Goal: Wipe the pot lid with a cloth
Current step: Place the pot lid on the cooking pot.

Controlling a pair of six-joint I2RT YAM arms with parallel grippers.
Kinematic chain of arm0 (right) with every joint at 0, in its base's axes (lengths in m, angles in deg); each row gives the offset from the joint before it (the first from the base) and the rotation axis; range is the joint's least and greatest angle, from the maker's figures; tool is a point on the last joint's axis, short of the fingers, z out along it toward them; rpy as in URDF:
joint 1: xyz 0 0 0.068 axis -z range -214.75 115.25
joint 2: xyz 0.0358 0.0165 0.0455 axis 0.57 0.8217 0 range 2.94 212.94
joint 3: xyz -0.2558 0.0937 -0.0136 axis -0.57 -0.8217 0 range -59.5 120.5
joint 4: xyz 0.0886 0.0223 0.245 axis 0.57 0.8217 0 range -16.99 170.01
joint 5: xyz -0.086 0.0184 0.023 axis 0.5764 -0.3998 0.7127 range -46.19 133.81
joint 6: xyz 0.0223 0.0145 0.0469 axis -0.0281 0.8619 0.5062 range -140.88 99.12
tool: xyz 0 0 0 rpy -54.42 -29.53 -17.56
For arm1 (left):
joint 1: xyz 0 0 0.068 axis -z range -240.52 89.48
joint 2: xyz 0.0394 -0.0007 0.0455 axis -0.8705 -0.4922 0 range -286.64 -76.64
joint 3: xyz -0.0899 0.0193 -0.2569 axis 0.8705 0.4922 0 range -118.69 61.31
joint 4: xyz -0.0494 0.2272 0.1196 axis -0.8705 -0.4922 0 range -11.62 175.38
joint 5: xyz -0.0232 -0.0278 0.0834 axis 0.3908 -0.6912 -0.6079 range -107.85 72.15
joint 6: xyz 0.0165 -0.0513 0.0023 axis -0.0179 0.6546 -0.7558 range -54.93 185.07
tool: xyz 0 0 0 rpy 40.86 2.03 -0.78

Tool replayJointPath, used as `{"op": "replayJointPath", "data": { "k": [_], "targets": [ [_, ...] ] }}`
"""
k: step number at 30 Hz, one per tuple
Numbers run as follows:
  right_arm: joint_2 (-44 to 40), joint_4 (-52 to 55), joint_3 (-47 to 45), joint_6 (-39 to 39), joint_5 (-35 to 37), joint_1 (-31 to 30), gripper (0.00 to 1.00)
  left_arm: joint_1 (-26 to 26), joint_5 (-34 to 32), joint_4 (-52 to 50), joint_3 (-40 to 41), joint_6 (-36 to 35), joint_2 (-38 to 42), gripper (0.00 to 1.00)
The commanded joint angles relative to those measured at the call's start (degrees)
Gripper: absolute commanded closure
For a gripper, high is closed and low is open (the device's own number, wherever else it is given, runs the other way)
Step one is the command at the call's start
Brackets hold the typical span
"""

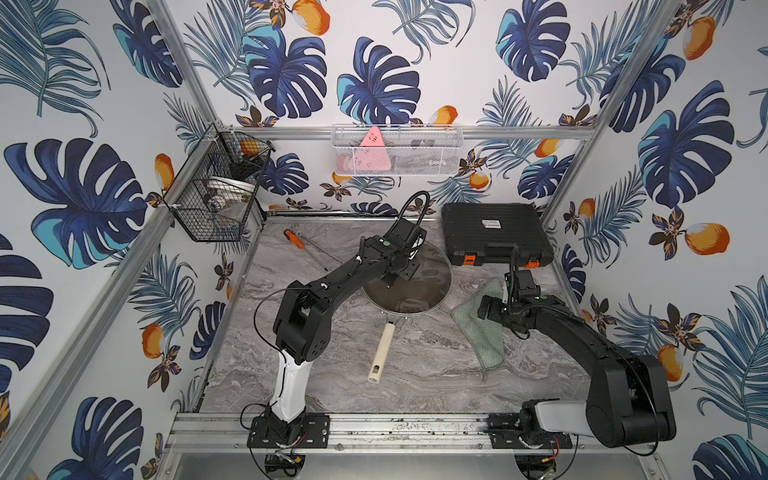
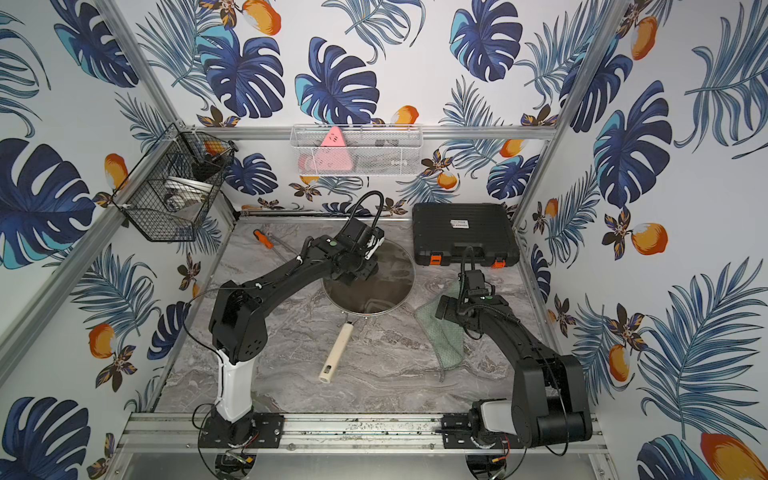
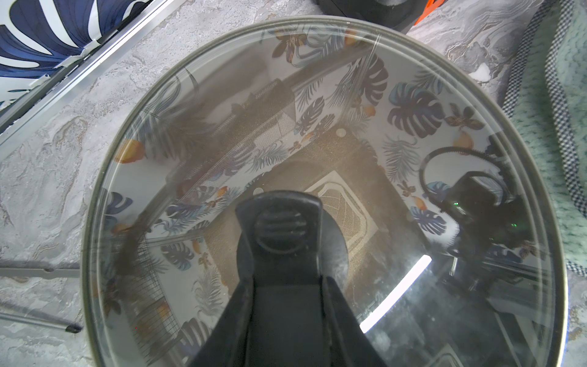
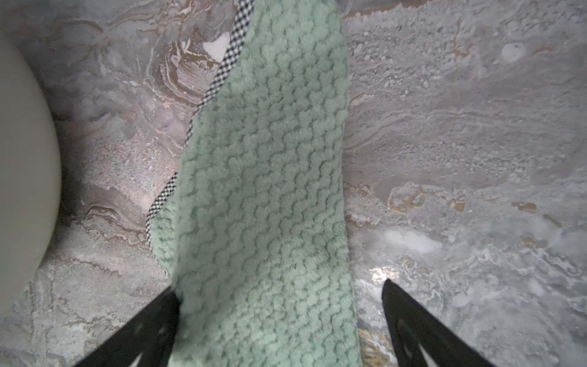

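Left end effector (image 3: 287,279) clamped on the black handle (image 3: 282,222) of the pot lid (image 1: 424,286), frame centre in both top views; arm hides the lid's left part. Frying pan (image 1: 381,353) beneath it is mostly hidden, only its cream grip clear. Right end effector (image 4: 279,286) gapes wide astride the cloth (image 1: 478,332), right of centre on the surface (image 1: 415,386); its wrist covers the cloth's upper part.

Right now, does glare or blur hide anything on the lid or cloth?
Left wrist view: the round glass pot lid mirrors the wallpaper, plus one white glare streak. Right wrist view: the pale green textured cloth reads sharp.
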Motion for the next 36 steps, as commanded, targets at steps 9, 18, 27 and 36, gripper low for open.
{"op": "replayJointPath", "data": {
  "k": [9, 18, 27, 36],
  "targets": [
    [-0.66, -0.56, 0.03, -0.54, -0.29, 0.0, 0.0, 0.14, -1.63, 1.28, -0.96, 2.12, -0.47, 0.64],
    [-1.55, -0.74, -0.28, -0.63, -0.44, 0.0, 0.0, 0.46, -6.15, 1.75, -0.09, 2.09, -0.38, 0.64],
    [-1.93, -0.83, -0.33, -0.8, -0.51, 0.0, 0.0, 0.69, -8.33, 1.26, -1.07, 2.28, -1.52, 0.59],
    [-2.04, -1.09, -0.46, -0.78, -0.73, 0.0, 0.0, 0.79, -7.93, 1.51, 0.09, 2.9, 0.17, 0.5]
  ]
}}
